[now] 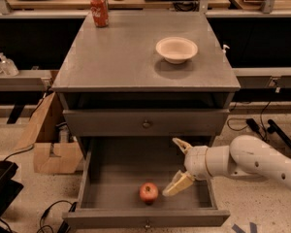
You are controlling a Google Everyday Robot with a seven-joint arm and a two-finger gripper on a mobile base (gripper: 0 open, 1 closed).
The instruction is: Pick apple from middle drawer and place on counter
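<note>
Gripper point(178, 165) released, fingers point(179, 183) spread, over the middle drawer point(116, 171)
Apple point(148, 192) lies just beside its lower finger, on the drawer floor.

Dim warm overhead light, shadow beside bowl point(176, 49) on counter point(121, 57), pincer point(180, 165) over shadowed middle drawer point(111, 178)

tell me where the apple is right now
In the camera view, the apple sits near the front of the open middle drawer, beside the open gripper.
</note>
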